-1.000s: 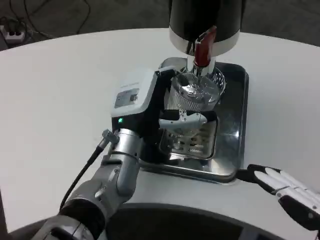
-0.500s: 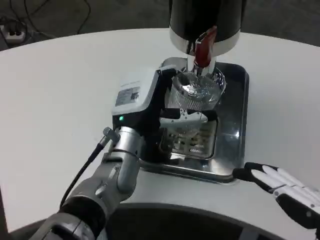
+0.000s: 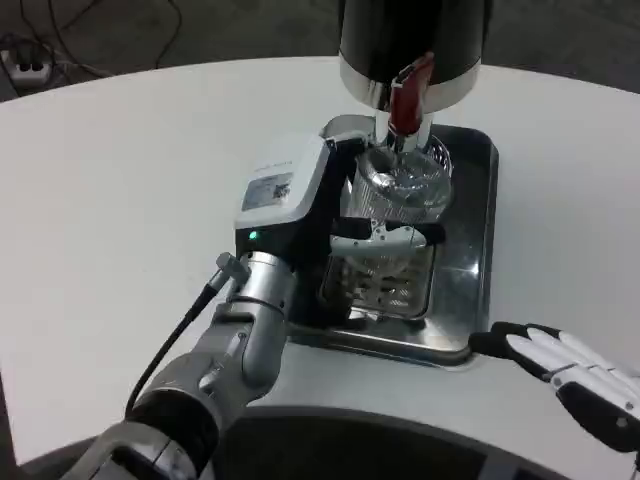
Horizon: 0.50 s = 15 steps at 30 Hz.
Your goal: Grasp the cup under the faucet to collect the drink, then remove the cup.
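The left robot hand [image 3: 330, 215] grips the clear cup [image 3: 400, 190], its white-and-black fingers [image 3: 385, 238] wrapped around the cup's near side. The cup sits directly under the faucet [image 3: 405, 105] with its red lever, below the black dispenser [image 3: 410, 40]. Beneath lies a steel tray [image 3: 480, 250] with a slotted grate [image 3: 385, 285], resting on the white surface [image 3: 120, 200]. The right robot hand [image 3: 575, 380] hovers above the surface just beside the tray's near right corner, fingers stretched flat, holding nothing.
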### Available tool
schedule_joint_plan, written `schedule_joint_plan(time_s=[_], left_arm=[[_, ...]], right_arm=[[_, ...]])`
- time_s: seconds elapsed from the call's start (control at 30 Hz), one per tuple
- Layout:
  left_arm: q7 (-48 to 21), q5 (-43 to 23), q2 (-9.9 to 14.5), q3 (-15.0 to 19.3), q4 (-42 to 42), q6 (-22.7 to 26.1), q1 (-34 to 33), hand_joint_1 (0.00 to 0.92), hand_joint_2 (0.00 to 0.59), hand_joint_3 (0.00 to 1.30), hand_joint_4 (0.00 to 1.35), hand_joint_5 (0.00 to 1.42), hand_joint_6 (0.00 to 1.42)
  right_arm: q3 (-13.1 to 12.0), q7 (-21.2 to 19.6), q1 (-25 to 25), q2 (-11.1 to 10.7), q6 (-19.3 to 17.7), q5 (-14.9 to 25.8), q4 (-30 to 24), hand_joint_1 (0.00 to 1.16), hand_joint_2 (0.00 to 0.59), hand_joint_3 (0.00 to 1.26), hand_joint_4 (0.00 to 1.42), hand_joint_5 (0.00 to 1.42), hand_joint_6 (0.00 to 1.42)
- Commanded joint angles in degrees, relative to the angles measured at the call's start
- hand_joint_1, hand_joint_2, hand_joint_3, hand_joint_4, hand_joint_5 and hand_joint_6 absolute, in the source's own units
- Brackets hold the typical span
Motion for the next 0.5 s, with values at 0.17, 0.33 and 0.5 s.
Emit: schedule_joint_plan(time_s=[0.17,0.33,0.5], left_arm=[[-0.37,0.04,-0.18,-0.69,0.27,-0.67,0.26,0.632,0.026,0.73,0.82,1.05,1.13],[-0.08,0.01,-0.19,-0.69,0.06,-0.46,0.75,0.625,0.03,0.72,0.82,1.05,1.13],[-0.16,-0.55,0.02,-0.2,-0.3,-0.47,1.52,0.49,0.036,0.52,0.66,0.92,1.02]], right_arm=[[-0.39,-0.87,1.08,-0.02,-0.23,0.47,-0.77,0.5,0.477,0.1,0.04,0.0,0.0],[-0.51,-1.14,1.74,0.32,-0.77,0.51,-0.77,0.5,0.477,0.1,0.04,0.0,0.0],[-0.72,-2.02,2.68,1.35,-1.92,0.8,-0.77,0.5,0.478,0.1,0.04,0.0,0.0]])
